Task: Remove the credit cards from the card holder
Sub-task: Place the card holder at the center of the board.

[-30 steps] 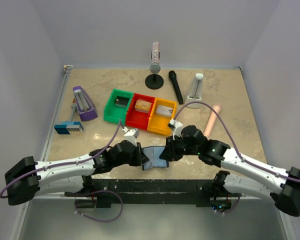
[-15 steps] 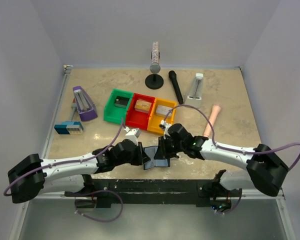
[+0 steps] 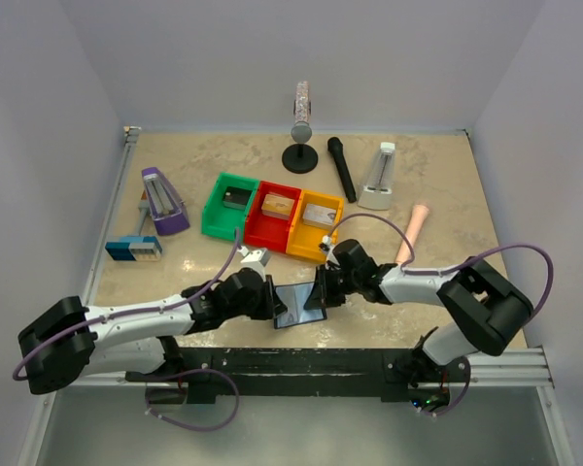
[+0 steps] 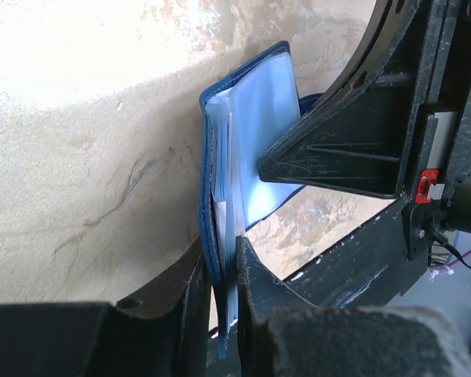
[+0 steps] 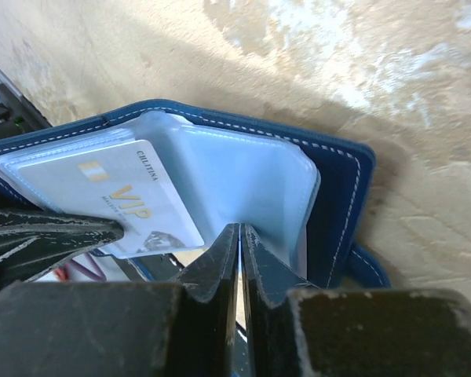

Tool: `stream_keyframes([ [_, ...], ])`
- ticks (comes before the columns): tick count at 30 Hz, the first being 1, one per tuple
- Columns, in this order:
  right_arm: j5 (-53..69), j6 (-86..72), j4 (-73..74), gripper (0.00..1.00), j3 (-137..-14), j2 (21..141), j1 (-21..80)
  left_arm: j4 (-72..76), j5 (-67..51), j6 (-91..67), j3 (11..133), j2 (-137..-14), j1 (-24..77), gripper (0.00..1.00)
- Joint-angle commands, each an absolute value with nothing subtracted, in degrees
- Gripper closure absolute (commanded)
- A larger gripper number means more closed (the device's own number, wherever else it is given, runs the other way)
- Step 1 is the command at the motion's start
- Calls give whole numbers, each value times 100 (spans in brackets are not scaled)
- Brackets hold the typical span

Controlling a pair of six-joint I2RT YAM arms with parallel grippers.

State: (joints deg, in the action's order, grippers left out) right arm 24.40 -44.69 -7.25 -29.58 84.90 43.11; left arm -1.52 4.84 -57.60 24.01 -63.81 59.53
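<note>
Pinching the card holder (image 3: pixel 293 303) from both sides, near the front edge of the tabletop (image 3: pixel 447 175) and between the two arms. Clamping the left hand (image 3: pixel 270 297) on the navy cover and its stack of clear sleeves together, fingers (image 4: pixel 190 290) pressed almost flat against each other with only that bundle between them, as the left wrist view is showing. Gripping a single clear sleeve with the right hand (image 3: pixel 321 291) from the opposite side, its fingers (image 5: pixel 212 263) squeezed to a hairline slit around the sleeve's lower edge in the right wrist view. Holding the card holder spread open, with pale blue-grey sleeves fanning out from the dark stitched cover. Showing one credit card (image 5: pixel 118 200) inside a sleeve: pale and silvery, lettered VIP in gold, lying just beside the right fingertips and not gripped by them. Not revealing whether further cards are sitting in the other sleeves. Sharing the tabletop with a green bin (image 3: pixel 211 204), a red bin (image 3: pixel 267 236) and a yellow bin (image 3: pixel 306 248) touching in a row just behind the hands, each carrying a small box. Also sharing it, well apart from the card holder, with a purple metronome (image 3: pixel 161 202), a blue-and-white gadget (image 3: pixel 133 248), a black microphone (image 3: pixel 342 167) and a pink stick (image 3: pixel 412 233).
</note>
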Motion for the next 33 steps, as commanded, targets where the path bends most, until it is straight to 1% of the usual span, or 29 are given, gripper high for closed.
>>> stream_keyframes([
  [1, 2531, -4509, -1230, 90, -2734, 8815, 4044, -343, 413, -5748, 2549, -6530, 5871, 100],
  [5, 2610, -4491, -1380, 91, -2663, 9175, 3938, -404, 404, -5766, 2540, -6653, 5783, 100],
  [9, 2549, -4439, -1362, 91, -2602, 9255, 3929, -518, 413, -5757, 2549, -6776, 5713, 100],
  [13, 2514, -4395, -1257, 91, -2549, 9150, 3920, -606, 439, -5748, 2540, -6785, 5660, 94],
  [15, 2470, -4377, -1196, 91, -2531, 9027, 3920, -659, 457, -5748, 2540, -6759, 5669, 93],
  [17, 2452, -4377, -1169, 91, -2461, 8852, 3920, -685, 475, -5731, 2523, -6706, 5660, 98],
  [18, 2452, -4386, -1195, 91, -2391, 8755, 3929, -686, 483, -5713, 2505, -6689, 5660, 100],
  [20, 2443, -4447, -1309, 88, -2251, 8544, 3920, -694, 492, -5669, 2487, -6662, 5660, 100],
  [23, 2417, -4552, -1362, 81, -2083, 8193, 3929, -694, 457, -5564, 2496, -6671, 5669, 100],
  [25, 2382, -4623, -1371, 80, -2013, 8025, 3929, -686, 422, -5493, 2505, -6671, 5660, 100],
  [32, 2259, -4658, -1178, 85, -2013, 8156, 3929, -764, 369, -5405, 2522, -6671, 5660, 100],
  [33, 2241, -4676, -1169, 86, -2004, 8182, 3920, -782, 369, -5405, 2522, -6671, 5660, 96],
])
